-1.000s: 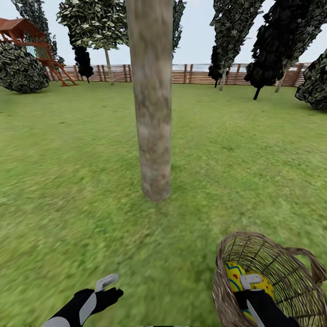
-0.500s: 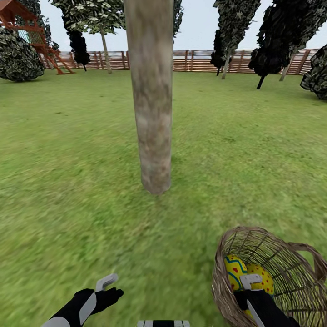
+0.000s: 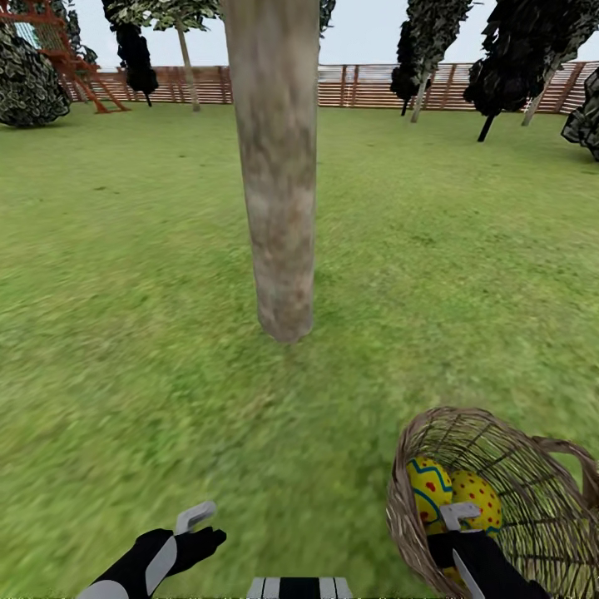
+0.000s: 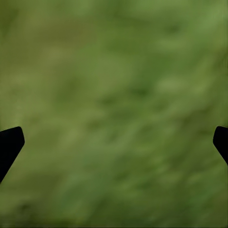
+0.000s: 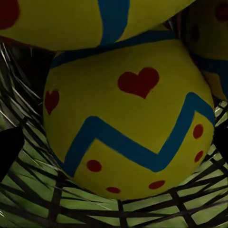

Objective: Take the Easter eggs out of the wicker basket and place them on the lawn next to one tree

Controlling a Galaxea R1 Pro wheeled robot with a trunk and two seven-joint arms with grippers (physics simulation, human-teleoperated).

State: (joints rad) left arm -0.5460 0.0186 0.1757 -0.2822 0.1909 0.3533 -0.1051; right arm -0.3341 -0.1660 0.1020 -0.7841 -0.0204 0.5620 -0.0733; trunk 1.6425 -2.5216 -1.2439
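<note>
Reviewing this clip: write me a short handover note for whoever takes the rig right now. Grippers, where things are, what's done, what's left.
Left gripper: open, holding nothing, over the lawn.
Right gripper: inside the wicker basket, fingertips either side of an egg; grip not confirmed.
Eggs: all three in the basket, as the right wrist view shows.
Tree: straight ahead, its base beyond the basket.
Done: no eggs placed by the tree yet.
Left: move all three eggs onto the grass beside the trunk.

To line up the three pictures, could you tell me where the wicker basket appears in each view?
Head view: the basket sits at the lower right, eggs inside, with the right gripper reaching in.
Left wrist view: no basket, just blurred grass.
Right wrist view: its dark weave runs under and around a large egg.
Shared landmark: the yellow eggs.
</note>
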